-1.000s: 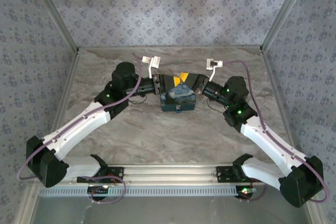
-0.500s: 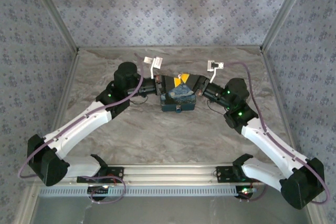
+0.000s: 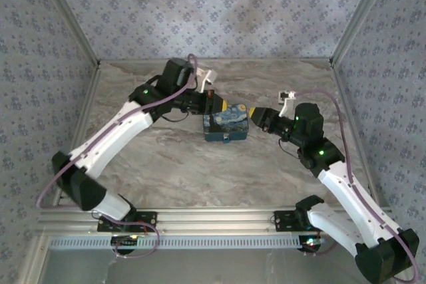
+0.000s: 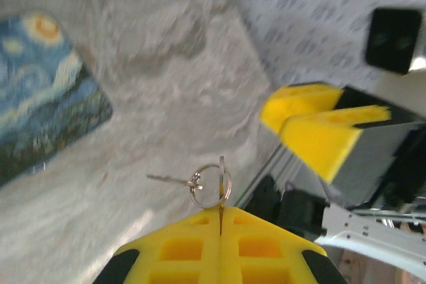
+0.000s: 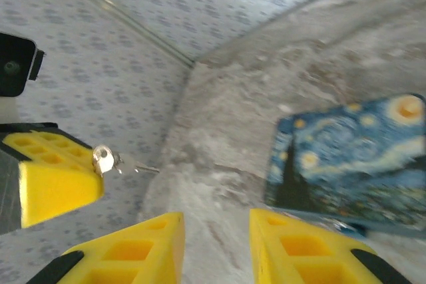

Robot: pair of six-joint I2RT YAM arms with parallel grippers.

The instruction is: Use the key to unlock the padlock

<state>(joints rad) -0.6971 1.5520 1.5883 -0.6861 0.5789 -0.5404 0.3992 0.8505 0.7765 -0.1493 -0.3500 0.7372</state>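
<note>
Marble [image 4: 166,64]; left pincer [image 4: 219,211] tight on key [image 5: 103,159]

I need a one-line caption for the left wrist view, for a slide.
Left gripper, jaws shut on the key, above the marble table; blue starry-print box at left.

Top external: mounted above and behind the arm bases, faced down over the whole table [image 3: 219,171], far | Left wrist: carried close above the table, faced along the left gripper [image 4: 220,212] | Right wrist: low, faced along the right gripper [image 5: 216,227] | Shared: Starry Night box [image 3: 226,126] in all three; key [image 4: 173,179] in both wrist views
</note>
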